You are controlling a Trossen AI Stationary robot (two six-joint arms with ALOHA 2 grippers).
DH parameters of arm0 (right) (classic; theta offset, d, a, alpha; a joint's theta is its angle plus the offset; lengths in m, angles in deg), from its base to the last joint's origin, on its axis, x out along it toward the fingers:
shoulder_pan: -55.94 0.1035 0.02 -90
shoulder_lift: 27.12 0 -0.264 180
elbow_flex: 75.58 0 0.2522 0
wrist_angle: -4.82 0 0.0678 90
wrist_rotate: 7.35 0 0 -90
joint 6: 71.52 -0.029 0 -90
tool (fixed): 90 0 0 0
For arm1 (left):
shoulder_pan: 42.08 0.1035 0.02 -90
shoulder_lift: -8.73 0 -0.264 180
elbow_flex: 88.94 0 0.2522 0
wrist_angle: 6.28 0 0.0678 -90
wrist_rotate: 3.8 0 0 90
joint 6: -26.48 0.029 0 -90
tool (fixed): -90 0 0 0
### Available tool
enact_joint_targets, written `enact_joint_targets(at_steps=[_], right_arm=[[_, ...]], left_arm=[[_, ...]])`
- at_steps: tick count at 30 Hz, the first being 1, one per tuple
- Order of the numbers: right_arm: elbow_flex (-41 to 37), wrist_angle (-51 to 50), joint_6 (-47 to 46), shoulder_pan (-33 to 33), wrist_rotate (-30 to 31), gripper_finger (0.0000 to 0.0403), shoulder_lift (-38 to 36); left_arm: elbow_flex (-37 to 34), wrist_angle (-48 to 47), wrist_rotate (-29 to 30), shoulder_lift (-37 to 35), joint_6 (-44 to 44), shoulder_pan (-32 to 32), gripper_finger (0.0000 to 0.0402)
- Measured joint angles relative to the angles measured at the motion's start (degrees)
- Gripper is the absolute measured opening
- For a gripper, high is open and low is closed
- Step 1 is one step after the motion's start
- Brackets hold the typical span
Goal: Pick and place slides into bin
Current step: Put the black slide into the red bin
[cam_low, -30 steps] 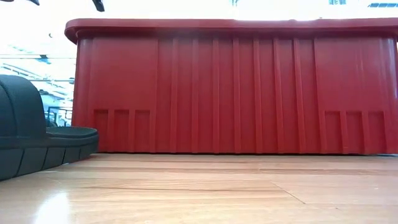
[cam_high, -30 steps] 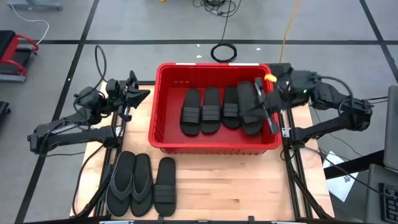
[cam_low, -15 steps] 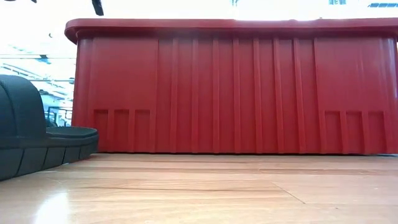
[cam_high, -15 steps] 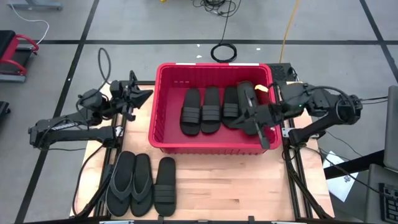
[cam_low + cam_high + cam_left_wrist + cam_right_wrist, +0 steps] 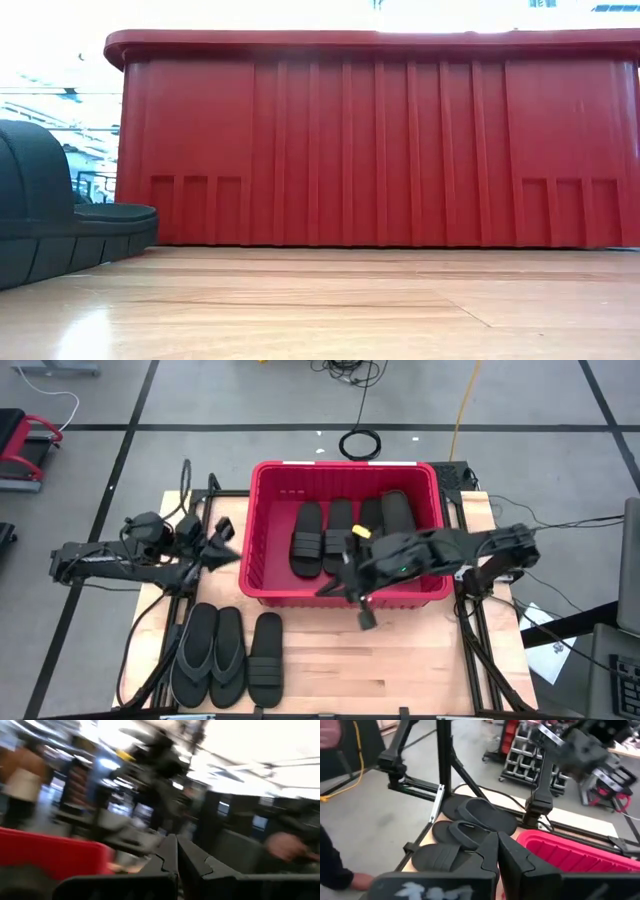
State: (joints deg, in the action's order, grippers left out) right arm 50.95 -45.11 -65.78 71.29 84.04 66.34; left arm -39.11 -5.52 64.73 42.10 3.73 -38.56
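Large red rectangular plastic bin [image 5: 262, 575] with ribbed walls and rolled rim: stands at the middle of the far half of the wooden tabletop [image 5: 400, 660]; in the low view its front wall [image 5: 380, 150] fills most of the width.

Flat black rubber slides, in bin: four, abreast, lengthwise [image 5: 308, 538], partly covered by the right arm.

Flat black rubber slides, on tabletop: three, side by side at the near left corner. Two thong flip-flops [image 5: 200, 655] on the outside, one broad-strap slide [image 5: 266, 658] just beside them. Right wrist view shows the same group [image 5: 470, 827].

Left gripper [image 5: 226, 550]: over the left edge of the tabletop, just beside the bin's left wall, fingers pressed together, holding nothing.

Right gripper [image 5: 340, 582]: above the bin's near rim, fingers pressed together, holding nothing.
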Motion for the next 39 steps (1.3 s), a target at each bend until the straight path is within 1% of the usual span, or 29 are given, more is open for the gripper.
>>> enact_joint_targets(at_steps=[2, 5, 7, 10, 13, 15, 18, 22, 25, 27, 33, 36, 39], right_arm=[[0.00, 1.09, -1.20, 0.64, 1.63, 0.0000, 0.85], [0.00, 1.58, -3.54, 0.94, 1.86, 0.0000, 0.81], [0.00, 1.59, -5.08, 0.74, 1.97, 0.0000, 0.52], [0.00, 0.93, -5.01, 0.49, 3.53, 0.0000, -0.66], [0.00, 0.30, -3.73, 0.31, 3.61, 0.0000, -2.52], [0.00, 0.03, -3.49, -0.17, 3.50, 0.0000, -3.60], [0.00, -1.33, -3.42, -0.84, 3.56, 0.0000, -4.76], [0.00, -4.31, -3.32, -1.33, 3.61, 0.0000, -6.17], [0.00, -7.53, -3.53, -1.84, 3.46, 0.0000, -6.82], [-0.02, -8.63, -4.05, -2.16, 3.50, 0.0000, -6.85], [-0.01, -9.97, -5.05, -2.63, 3.11, 0.0000, -6.94], [-0.01, -10.01, -5.07, -2.63, 3.11, 0.0000, -6.94], [-0.02, -10.02, -5.10, -2.65, 3.09, 0.0000, -6.94]], left_arm=[[0.00, -2.20, -2.18, 0.01, -1.01, -3.39, 0.0000], [0.00, -8.36, -1.77, 0.13, -1.68, -9.90, 0.0000], [0.00, -12.97, 1.20, 0.63, -1.86, -14.72, 0.0000], [0.00, -18.40, 6.55, 2.52, -3.61, -22.27, 0.0000], [0.00, -21.79, 12.50, 5.72, -5.26, -29.16, 0.0002], [0.00, -22.52, 15.48, 8.27, -6.54, -32.82, 0.0005], [0.00, -24.74, 17.79, 12.97, -7.38, -36.51, 0.0014], [0.02, -30.29, 19.53, 18.59, -11.34, -38.63, 0.0040], [0.00, -33.95, 19.54, 22.81, -14.87, -38.67, 0.0074], [0.00, -33.34, 17.63, 25.07, -15.73, -38.35, 0.0101], [0.02, -26.76, 11.42, 31.12, -16.23, -38.00, 0.0190], [0.02, -26.39, 11.08, 34.09, -16.43, -38.03, 0.0223], [0.02, -26.25, 11.19, 37.15, -16.45, -37.88, 0.0238]])
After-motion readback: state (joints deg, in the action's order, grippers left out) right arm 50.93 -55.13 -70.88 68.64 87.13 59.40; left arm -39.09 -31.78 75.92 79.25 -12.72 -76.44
